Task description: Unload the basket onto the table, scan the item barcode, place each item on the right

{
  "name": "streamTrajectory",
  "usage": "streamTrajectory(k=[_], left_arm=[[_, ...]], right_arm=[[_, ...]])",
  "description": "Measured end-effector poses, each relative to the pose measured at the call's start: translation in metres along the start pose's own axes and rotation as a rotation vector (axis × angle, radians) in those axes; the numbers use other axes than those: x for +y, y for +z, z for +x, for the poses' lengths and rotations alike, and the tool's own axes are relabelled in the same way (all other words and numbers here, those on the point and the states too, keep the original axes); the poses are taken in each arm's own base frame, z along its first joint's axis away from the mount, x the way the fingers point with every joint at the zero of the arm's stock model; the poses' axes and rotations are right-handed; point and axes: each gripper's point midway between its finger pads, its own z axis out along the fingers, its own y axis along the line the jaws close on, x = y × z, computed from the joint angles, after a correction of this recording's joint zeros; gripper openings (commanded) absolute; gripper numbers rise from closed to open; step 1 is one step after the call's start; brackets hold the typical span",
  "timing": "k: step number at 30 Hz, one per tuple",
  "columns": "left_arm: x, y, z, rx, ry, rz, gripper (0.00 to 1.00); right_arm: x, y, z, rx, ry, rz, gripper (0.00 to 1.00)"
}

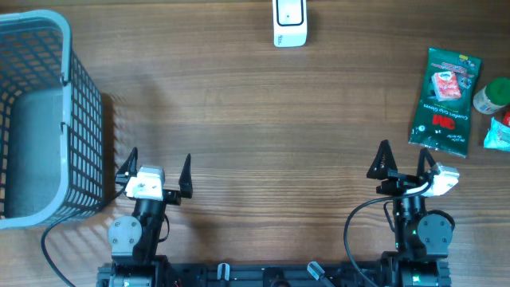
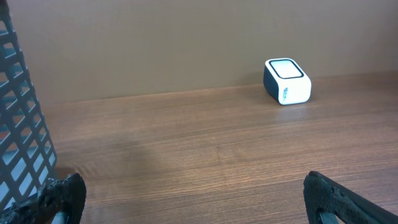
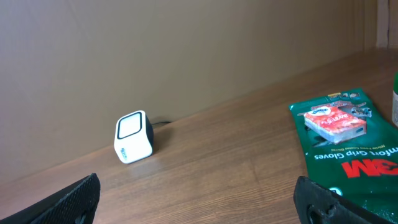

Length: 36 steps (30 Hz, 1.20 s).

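A white barcode scanner [image 1: 289, 22] with a dark window stands at the table's far edge, also visible in the left wrist view as the scanner [image 2: 287, 81] and in the right wrist view as the scanner [image 3: 134, 137]. A green glove packet [image 1: 442, 119] lies flat at the right, just ahead and right of my right gripper [image 1: 405, 159]. The packet [image 3: 348, 155] touches nothing of mine. My right gripper [image 3: 199, 199] is open and empty. At the near left, my left gripper [image 1: 160, 159] is open over bare wood, and the left wrist view shows the same gripper [image 2: 194, 199] holding nothing.
A blue-grey plastic basket [image 1: 40, 119] fills the left side, close beside the left arm; its basket wall [image 2: 18, 124] shows in the left wrist view. A green-capped bottle [image 1: 492, 96] and a blue-and-red pack [image 1: 498, 134] lie at the right edge past the packet.
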Motion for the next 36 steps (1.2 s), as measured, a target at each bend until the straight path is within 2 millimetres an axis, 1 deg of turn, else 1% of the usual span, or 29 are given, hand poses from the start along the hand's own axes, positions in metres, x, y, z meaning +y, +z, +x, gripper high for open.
streamTrajectory(k=[9, 13, 14, 18, 23, 31, 36], left_arm=[[0.000, 0.000, 0.000, 0.000, 0.000, 0.000, 1.00], [0.000, 0.000, 0.000, 0.000, 0.000, 0.000, 1.00], [0.000, 0.000, 0.000, 0.000, 0.000, 0.000, 1.00], [0.000, 0.000, 0.000, 0.000, 0.000, 0.000, 1.00], [0.000, 0.000, 0.000, 0.000, 0.000, 0.000, 1.00], [0.000, 0.000, 0.000, 0.000, 0.000, 0.000, 1.00], [0.000, 0.000, 0.000, 0.000, 0.000, 0.000, 1.00]], right_arm=[[0.000, 0.000, 0.000, 0.000, -0.016, 0.000, 1.00], [0.000, 0.000, 0.000, 0.001, -0.087, -0.001, 1.00], [0.001, 0.000, 0.000, 0.002, -0.137, -0.003, 1.00], [0.002, 0.002, 0.008, 0.035, -0.277, -0.021, 1.00], [0.000, 0.004, 0.019, 0.084, -0.374, -0.027, 1.00], [-0.003, 0.006, 0.030, 0.134, -0.416, -0.022, 1.00], [-0.005, 0.006, 0.034, 0.150, -0.416, -0.021, 1.00]])
